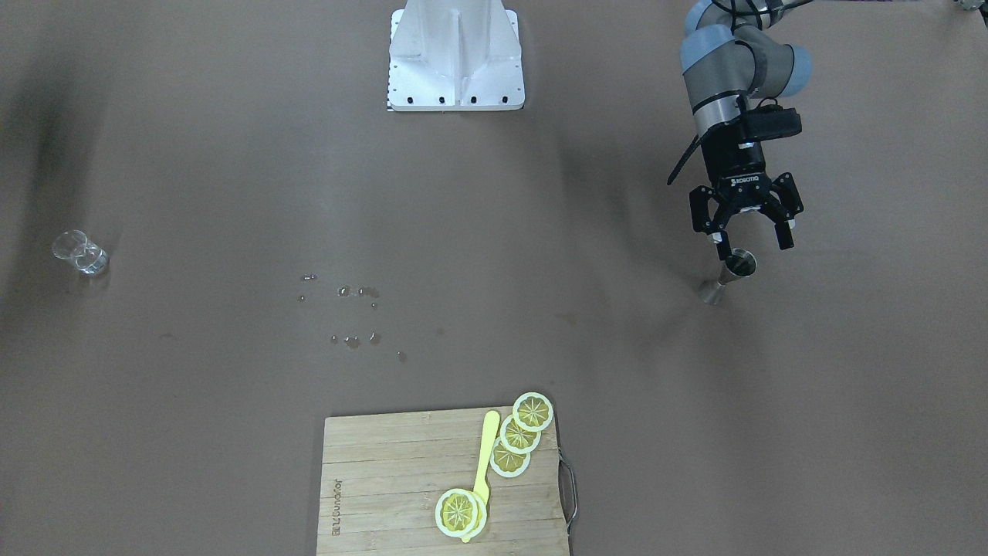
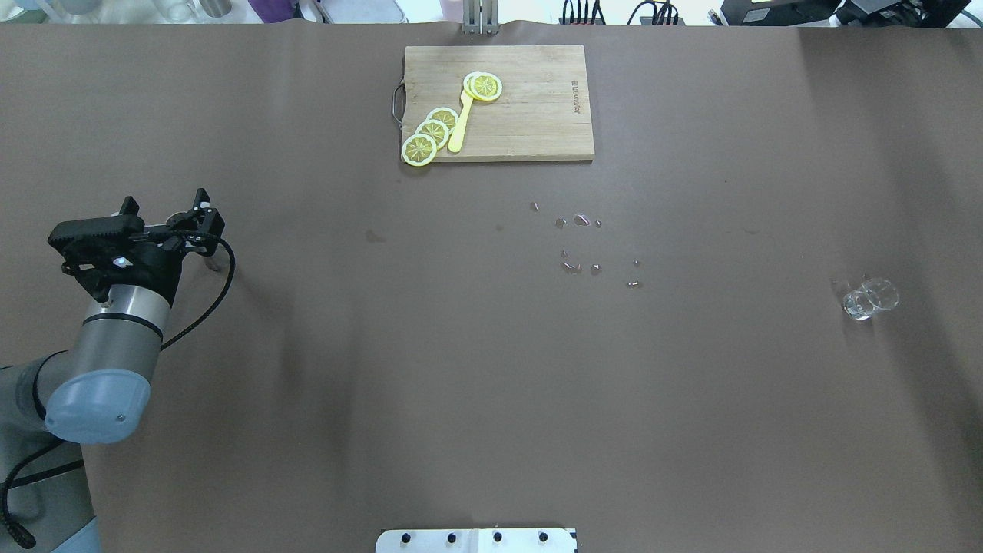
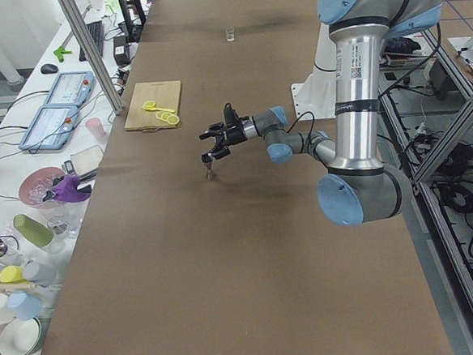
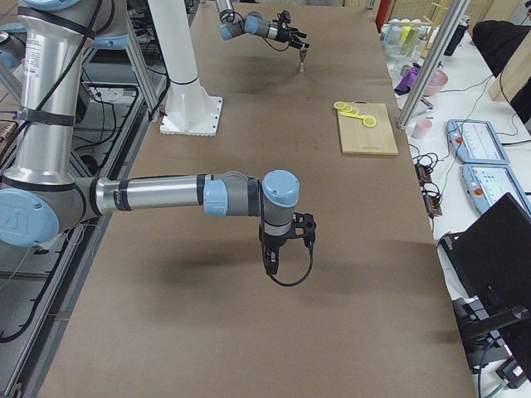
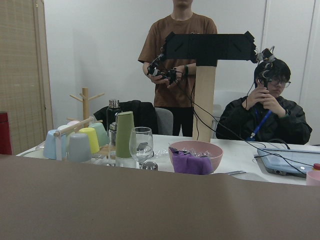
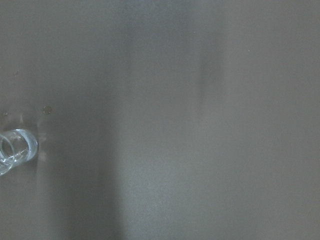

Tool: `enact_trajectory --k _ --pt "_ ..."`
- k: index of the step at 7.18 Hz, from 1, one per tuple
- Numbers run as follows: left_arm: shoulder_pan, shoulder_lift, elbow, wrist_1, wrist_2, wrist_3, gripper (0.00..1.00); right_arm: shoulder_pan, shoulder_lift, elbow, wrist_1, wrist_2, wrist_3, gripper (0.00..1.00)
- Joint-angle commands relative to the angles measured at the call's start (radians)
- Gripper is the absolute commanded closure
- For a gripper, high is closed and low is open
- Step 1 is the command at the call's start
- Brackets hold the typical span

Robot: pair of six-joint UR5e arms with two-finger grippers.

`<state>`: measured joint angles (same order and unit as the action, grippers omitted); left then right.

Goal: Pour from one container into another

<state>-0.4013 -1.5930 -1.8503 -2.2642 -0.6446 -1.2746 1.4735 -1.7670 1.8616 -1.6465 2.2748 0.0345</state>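
Jigger, a metal double-cone type, is being shown standing upright on the brown table. It is well apart from the cutting board, off toward the robot's left and nearer the robot's base than the board is. The left gripper is being held just above the jigger's upper cup, on the side away from the board, w/ fingers spread wide and nothing grasped btwn them. Whether a fingertip is touching the rim cannot be told.

The small clear glass is being shown well apart from the board on the opposite side, toward the robot's right. The right gripper is being held over bare table, far from the board. It is being caught by the right side cam only, so whether its fingers are spread or clenched cannot be told.

Droplets are being shown scattered on the table btwn the board and the base, nearer the board. On the board, lemon slices and a yellow utensil are being shown. Three slices are overlapping at the corner by the board's wire handle, and another is lying over the utensil's far end.
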Motion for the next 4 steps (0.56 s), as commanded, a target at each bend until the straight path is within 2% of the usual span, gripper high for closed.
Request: enact_trajectory --k 1,2,3,4 --pt "-0.109 -0.077 -0.047 0.000 -0.319 0.281 0.03 0.021 -0.015 0.005 -0.001 -0.001 -0.001 0.00" --pt "-0.207 -0.144 -0.046 0.014 -0.528 0.425 0.03 0.024 -0.018 0.007 0.001 -0.001 -0.001 0.00" --pt "-0.306 -0.236 -0.037 0.096 -0.711 0.514 0.03 0.024 -0.022 0.005 0.001 -0.001 -0.001 0.00" --pt "-0.370 -0.321 -0.033 0.211 -0.844 0.596 0.03 0.024 -0.022 -0.002 -0.001 -0.001 0.001 0.00"
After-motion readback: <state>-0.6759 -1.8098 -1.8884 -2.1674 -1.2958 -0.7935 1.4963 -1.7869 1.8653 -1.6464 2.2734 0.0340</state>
